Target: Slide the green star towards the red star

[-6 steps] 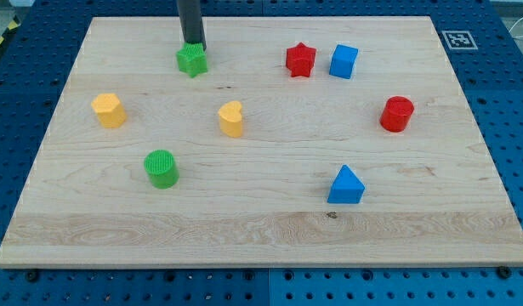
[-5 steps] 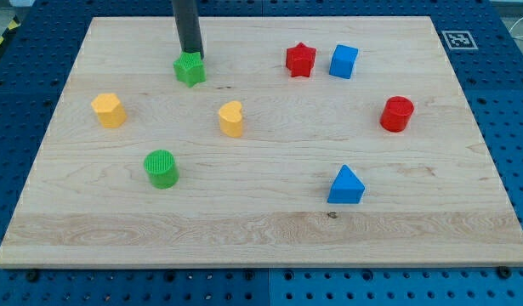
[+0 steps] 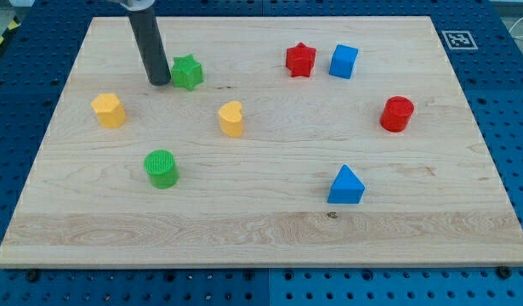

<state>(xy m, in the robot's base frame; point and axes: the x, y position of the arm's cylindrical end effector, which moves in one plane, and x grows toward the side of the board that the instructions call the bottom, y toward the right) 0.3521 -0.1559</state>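
The green star (image 3: 187,72) lies on the wooden board (image 3: 261,229) at the upper left. The red star (image 3: 300,59) lies to its right, near the view's top, about a fifth of the view's width away. My tip (image 3: 159,82) rests on the board just left of the green star, close to its left edge or touching it. The dark rod rises from there to the view's top.
A blue cube (image 3: 343,61) sits right beside the red star. A red cylinder (image 3: 396,114) is at the right. A blue triangular block (image 3: 345,185) is lower right. Two yellow blocks (image 3: 109,110) (image 3: 231,118) and a green cylinder (image 3: 162,168) lie below the green star.
My tip has moved from above the green star down and round to its left side. The green star slid a little towards the view's bottom.
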